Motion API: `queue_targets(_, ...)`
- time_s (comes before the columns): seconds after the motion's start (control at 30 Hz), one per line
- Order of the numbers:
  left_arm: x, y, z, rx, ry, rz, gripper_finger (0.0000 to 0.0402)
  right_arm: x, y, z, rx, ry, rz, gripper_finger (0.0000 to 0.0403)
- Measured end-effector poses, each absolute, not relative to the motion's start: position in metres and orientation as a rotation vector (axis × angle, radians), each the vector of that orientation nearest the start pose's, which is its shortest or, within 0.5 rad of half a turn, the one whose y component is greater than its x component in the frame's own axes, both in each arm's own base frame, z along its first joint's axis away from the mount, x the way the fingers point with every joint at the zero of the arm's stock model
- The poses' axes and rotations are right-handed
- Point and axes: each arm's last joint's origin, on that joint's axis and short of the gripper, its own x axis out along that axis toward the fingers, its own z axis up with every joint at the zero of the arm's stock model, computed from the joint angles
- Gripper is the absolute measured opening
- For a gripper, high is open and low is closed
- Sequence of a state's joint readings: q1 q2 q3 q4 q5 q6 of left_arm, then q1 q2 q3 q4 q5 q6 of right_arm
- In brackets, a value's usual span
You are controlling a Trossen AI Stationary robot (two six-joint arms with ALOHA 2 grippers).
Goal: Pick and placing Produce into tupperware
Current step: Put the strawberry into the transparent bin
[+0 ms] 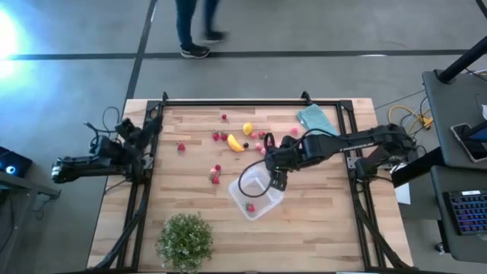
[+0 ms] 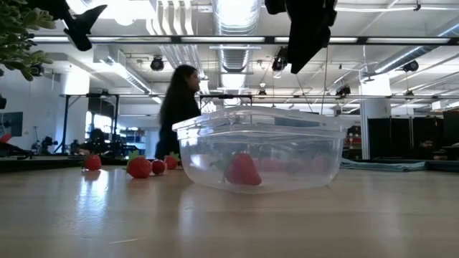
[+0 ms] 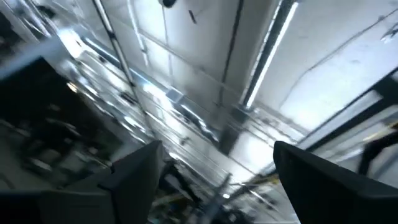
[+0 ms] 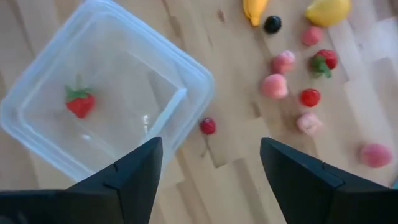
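Scattering across wooden table (image 1: pixel 319 221): produce (image 1: pixel 236 142); person (image 2: pixel 178 107) in room behind.

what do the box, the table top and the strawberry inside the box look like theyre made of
Box: clear, glossy plastic, likely; the table shows through its walls and the rim catches light.
Table top: pale wood planks with visible grain and seams, smooth finish.
Strawberry: looks like moulded plastic or rubber, evenly red with a stiff green cap; the exact material is uncertain.
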State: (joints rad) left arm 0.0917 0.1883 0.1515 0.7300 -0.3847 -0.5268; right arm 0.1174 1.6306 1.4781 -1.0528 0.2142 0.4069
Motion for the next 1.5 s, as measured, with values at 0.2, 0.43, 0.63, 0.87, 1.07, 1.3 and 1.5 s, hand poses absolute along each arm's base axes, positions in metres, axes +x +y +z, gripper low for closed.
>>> queue_targets(0.2,0.102,0.023,0.28,-0.442,-0.453,0.503,0.0292,0.319,-0.002,0.298,0.129,1.181,-0.361,0.0272)
queue_targets(0.43,0.117,0.026,0.294,-0.272,0.28,0.701,0.0292,0.306,-0.03,0.294,0.074,1.264,-0.372,0.0284)
queue_targets(0.63,0.145,0.032,0.289,-0.205,0.555,0.756,0.0292,0.288,-0.042,0.292,0.067,1.255,-0.38,0.0293)
queue_targets(0.87,0.157,0.047,0.261,-0.173,0.884,0.786,0.0292,0.245,-0.047,0.294,0.135,1.154,-0.441,0.0296)
queue_targets(1.07,0.153,0.072,0.265,-0.423,1.009,0.857,0.0292,0.211,-0.047,0.292,0.224,0.999,-0.503,0.0293)
queue_targets(1.3,0.147,0.114,0.252,-0.839,1.046,0.879,0.0292,0.198,-0.051,0.281,0.406,0.883,-0.611,0.0299)
queue_targets(1.5,0.158,0.119,0.239,-0.264,1.304,0.476,0.0292,0.203,-0.052,0.277,0.451,0.887,-0.636,0.0298)
